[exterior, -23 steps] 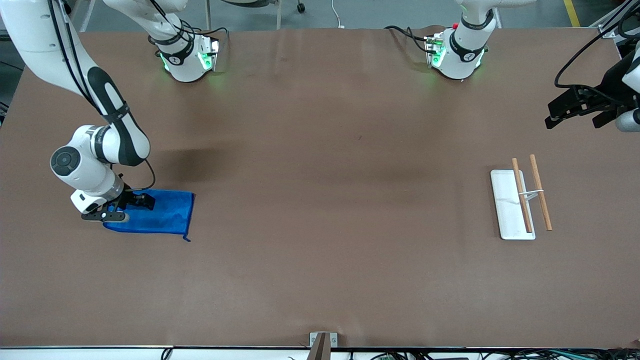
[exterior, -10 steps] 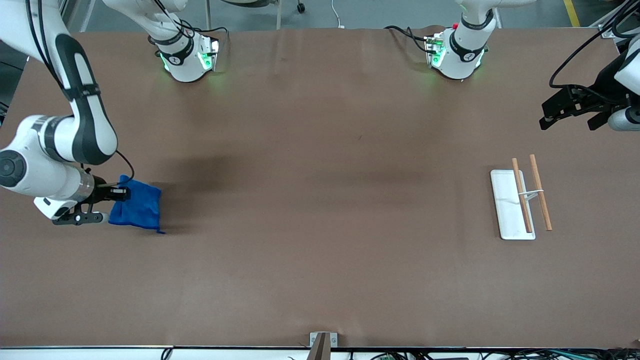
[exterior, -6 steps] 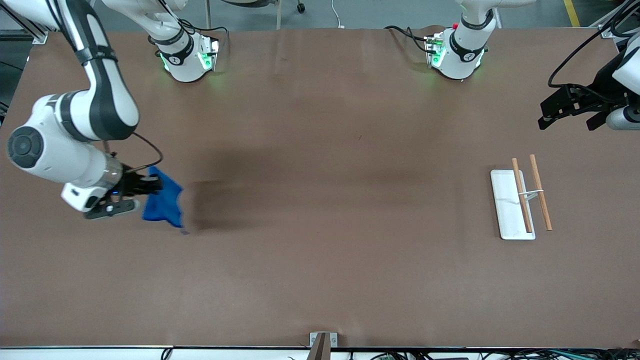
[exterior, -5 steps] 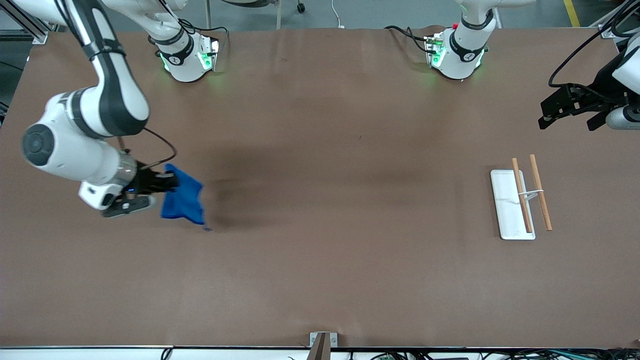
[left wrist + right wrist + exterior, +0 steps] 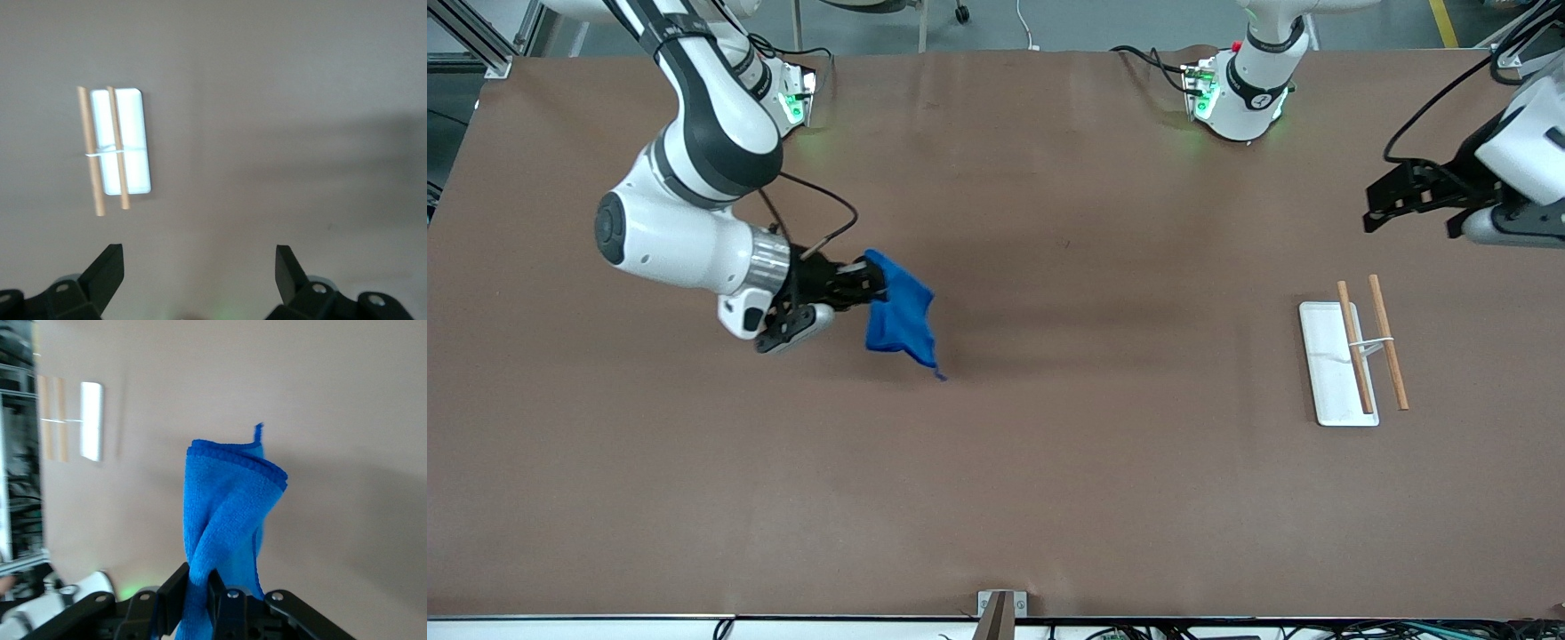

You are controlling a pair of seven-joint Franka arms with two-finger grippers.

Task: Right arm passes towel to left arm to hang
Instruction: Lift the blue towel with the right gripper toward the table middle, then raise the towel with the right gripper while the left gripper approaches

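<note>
Front view: right pincer (image 5: 867, 283) clamps the blue towel (image 5: 901, 322), which hangs above the table (image 5: 1049, 462) toward the right arm's end.
Left wrist view: left pincer (image 5: 198, 267) spread wide above the white-based wooden rack (image 5: 113, 149).
Right wrist view: towel (image 5: 230, 513) pinched between closed fingers (image 5: 175, 587).

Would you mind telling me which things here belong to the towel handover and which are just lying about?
In the job:
- towel, hanging from the shut right gripper over the table
- left gripper, open, waiting over its end of the table
- rack of two wooden rods on a white base

Lying about:
- nothing else on the brown table
</note>
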